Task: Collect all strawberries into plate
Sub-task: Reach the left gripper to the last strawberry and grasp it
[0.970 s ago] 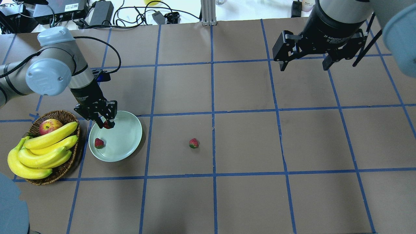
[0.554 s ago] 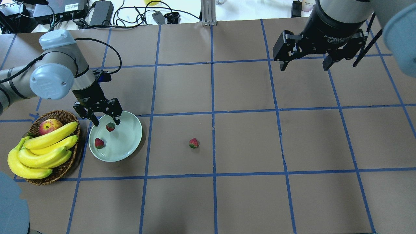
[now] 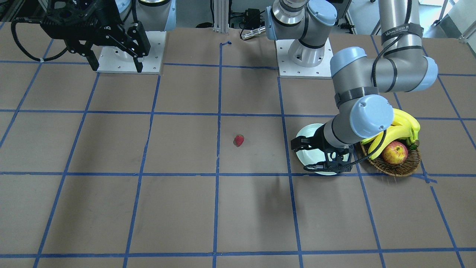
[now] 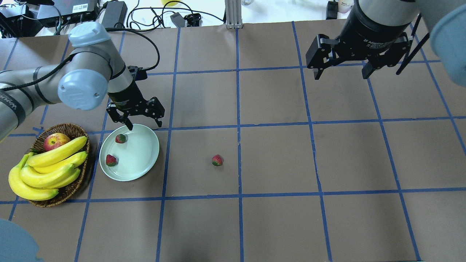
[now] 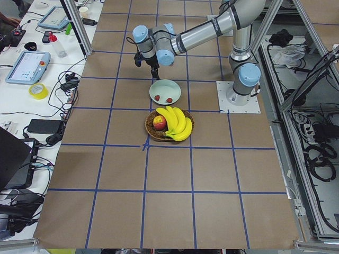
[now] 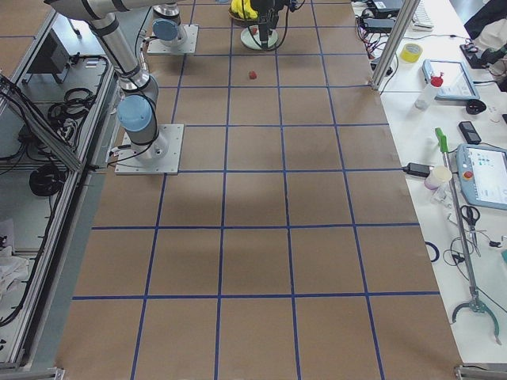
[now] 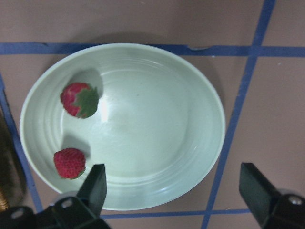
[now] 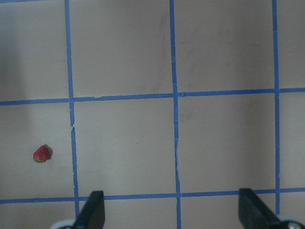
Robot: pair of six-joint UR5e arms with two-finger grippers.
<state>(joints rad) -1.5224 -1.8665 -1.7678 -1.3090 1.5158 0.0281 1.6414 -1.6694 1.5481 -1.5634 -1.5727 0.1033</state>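
The pale mint plate (image 4: 140,160) lies left of centre beside the basket. Two strawberries (image 4: 120,138) (image 4: 111,160) lie in its left part, also in the left wrist view (image 7: 79,99) (image 7: 69,163). A third strawberry (image 4: 217,160) lies alone on the table, also in the front view (image 3: 239,140) and the right wrist view (image 8: 42,154). My left gripper (image 4: 143,125) is open and empty, raised over the plate's far rim. My right gripper (image 4: 342,74) is open and empty, high over the far right.
A brown wicker basket (image 4: 74,189) with bananas (image 4: 47,171) and a red-yellow apple (image 4: 55,141) stands left of the plate. Blue tape lines grid the brown table. Cables and boxes lie beyond the far edge.
My left gripper let go of a strawberry, which now lies in the plate. The gripper then rose and moved to the right, toward the plate's far rim. The right arm stayed still.
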